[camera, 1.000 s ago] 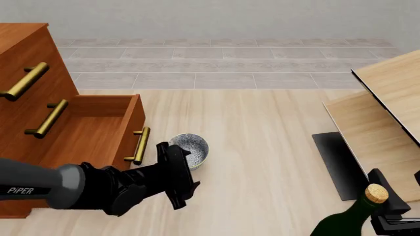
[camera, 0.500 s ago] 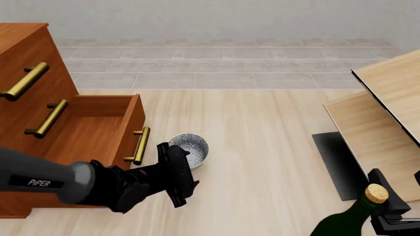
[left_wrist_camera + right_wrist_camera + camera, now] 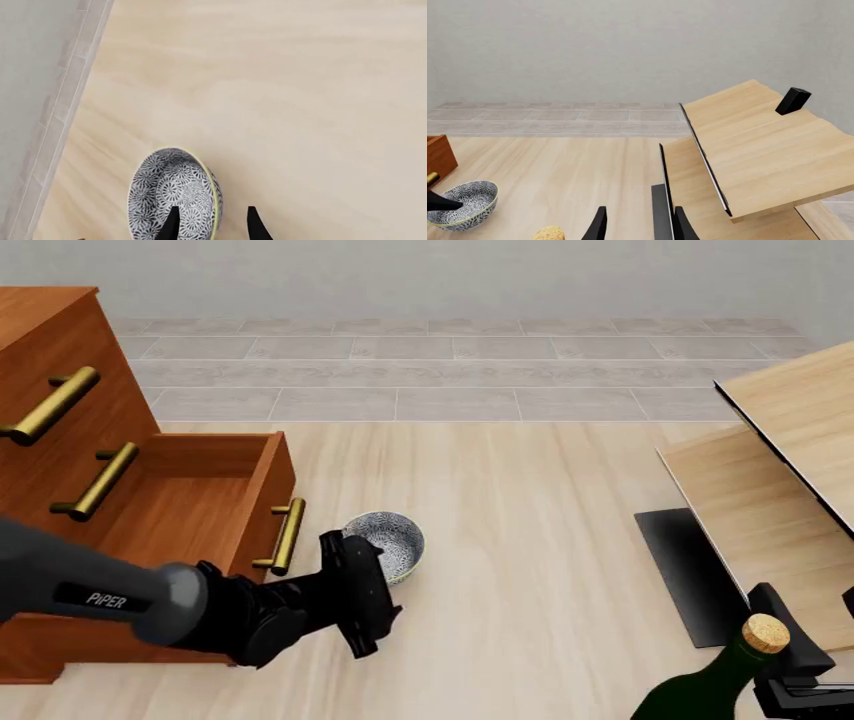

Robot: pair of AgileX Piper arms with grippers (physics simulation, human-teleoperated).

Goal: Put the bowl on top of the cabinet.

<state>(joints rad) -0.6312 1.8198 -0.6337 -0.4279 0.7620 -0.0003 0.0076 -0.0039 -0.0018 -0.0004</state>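
Note:
The speckled grey-and-white bowl stands upright on the pale table just beside the handle of the cabinet's open bottom drawer. My left gripper is open and straddles the bowl's near rim. In the left wrist view one finger sits inside the bowl and the other outside, with the left gripper over the wall. The reddish-brown cabinet rises at the left. My right gripper is open at the near right, holding nothing.
A dark green corked bottle stands right beside the right gripper. Pale wood boards and a black panel fill the right side. The right wrist view shows a small black block on those boards. The drawer's brass handle is close to the bowl.
The left arm's forearm has shifted slightly toward the gripper, while the gripper itself stays at the bowl's rim. Bowl, bottle and right arm have not moved.

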